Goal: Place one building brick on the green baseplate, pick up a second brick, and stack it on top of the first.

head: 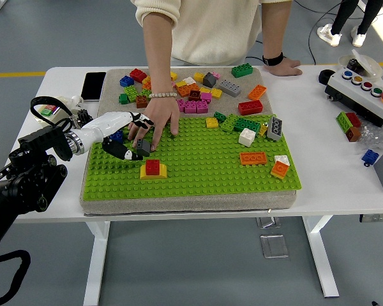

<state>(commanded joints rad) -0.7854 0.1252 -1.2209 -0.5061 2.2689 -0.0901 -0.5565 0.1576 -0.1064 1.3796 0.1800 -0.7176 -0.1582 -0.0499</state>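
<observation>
1. While the person's hand (154, 123) overlaps it, my left hand (129, 141) is open beside a grey brick (143, 146); contact unclear.
2. Red brick (152, 167) tops yellow brick (154, 174), just beside, on green baseplate (198, 172).

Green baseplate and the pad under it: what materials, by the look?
Green baseplate: looks like hard moulded plastic, with a regular stud grid and a slight sheen. Pad beneath: probably foam or fabric, with a matte beige, speckled surface and soft rounded edges.
</observation>
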